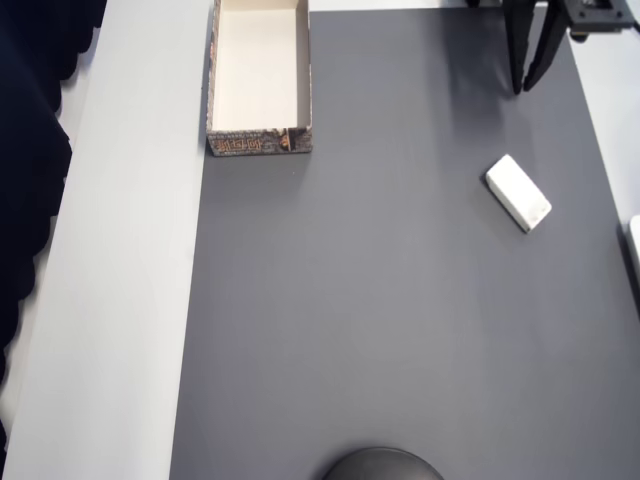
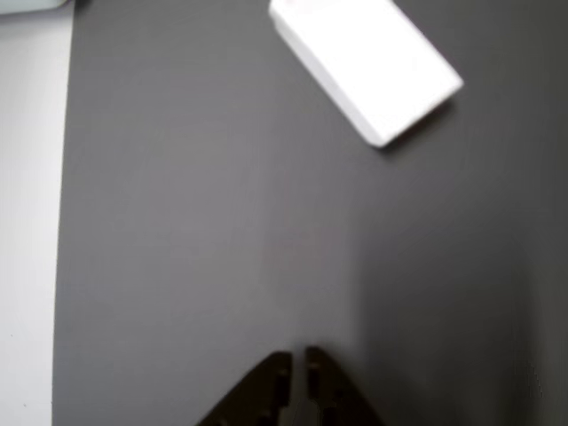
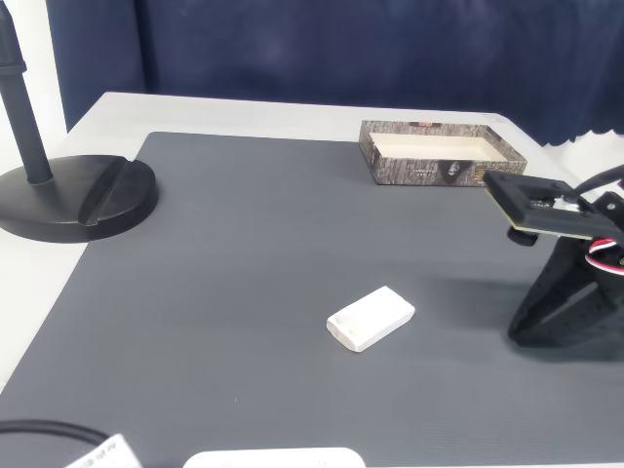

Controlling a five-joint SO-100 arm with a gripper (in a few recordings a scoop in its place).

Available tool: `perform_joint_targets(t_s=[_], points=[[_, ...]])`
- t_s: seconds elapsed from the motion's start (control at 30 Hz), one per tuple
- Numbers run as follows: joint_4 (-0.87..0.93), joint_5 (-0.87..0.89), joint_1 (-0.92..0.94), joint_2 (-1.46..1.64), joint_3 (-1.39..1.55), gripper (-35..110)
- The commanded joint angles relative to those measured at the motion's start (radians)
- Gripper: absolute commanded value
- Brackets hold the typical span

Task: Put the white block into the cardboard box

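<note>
One white block (image 1: 518, 192); one cardboard box (image 1: 259, 143)

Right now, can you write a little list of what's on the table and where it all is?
block: lying flat on the grey mat, slanted, nothing touching it
box: at the mat's top left corner in the overhead view, nothing inside
gripper: fingers close together, holding nothing, apart from the block
block in box: not yet
stand: black round base on the left in the fixed view
flat white thing: at the mat's near edge in the fixed view
</note>
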Motion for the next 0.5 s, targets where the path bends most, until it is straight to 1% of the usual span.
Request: perform_joint_targets(t_s=[0.0, 0.13, 0.3, 0.47], points=[[0.008, -0.025, -0.015, 0.035, 0.018, -2], [-0.006, -0.052, -0.031, 0.012, -0.017, -2], [-0.031, -0.048, -0.031, -0.232, -0.178, -2], [-0.071, -0.046, -0.032, -0.439, -0.278, -2]])
